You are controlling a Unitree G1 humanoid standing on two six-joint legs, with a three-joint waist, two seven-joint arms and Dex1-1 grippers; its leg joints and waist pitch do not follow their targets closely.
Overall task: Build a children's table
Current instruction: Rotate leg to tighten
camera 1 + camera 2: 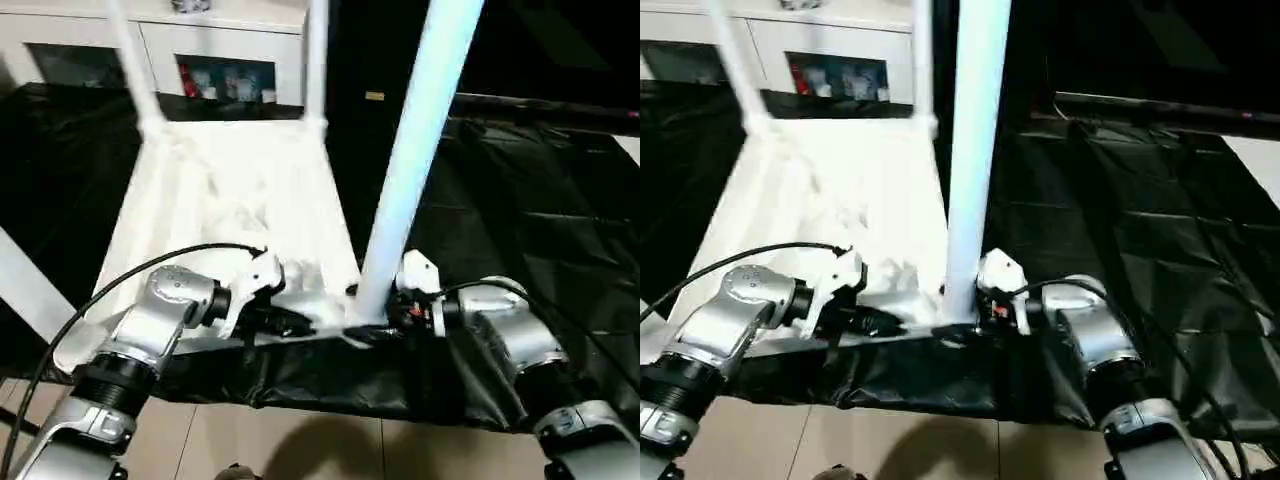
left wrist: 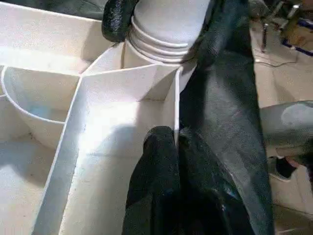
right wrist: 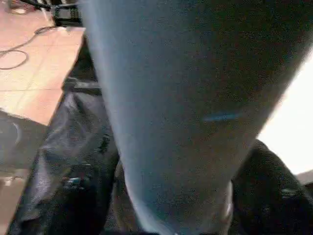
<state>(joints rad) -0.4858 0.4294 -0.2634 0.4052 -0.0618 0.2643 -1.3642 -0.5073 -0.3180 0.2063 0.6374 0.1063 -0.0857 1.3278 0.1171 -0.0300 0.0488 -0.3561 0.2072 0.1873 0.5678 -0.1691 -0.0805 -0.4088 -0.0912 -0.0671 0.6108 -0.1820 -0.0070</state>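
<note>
The children's table top (image 1: 240, 190) lies upside down on the black-covered work table. Two white legs (image 1: 130, 60) (image 1: 317, 60) stand in its far corners. A third leg (image 1: 415, 150) rises from the near right corner socket, its ribbed base (image 2: 161, 34) seated there. My right gripper (image 1: 385, 310) is low on this leg, one black finger (image 3: 274, 186) pressed to each side. My left gripper (image 2: 176, 142) is shut on a thin white rib of the top's underside near that corner, seen from above as the left gripper (image 1: 290, 322).
The black cover (image 1: 520, 200) spreads to the right and hangs over the near table edge above the tiled floor (image 1: 300, 440). A white cabinet (image 1: 220, 40) stands behind. A slanted white bar (image 1: 25, 280) crosses the far left. A black cable (image 1: 120, 275) loops over my left forearm.
</note>
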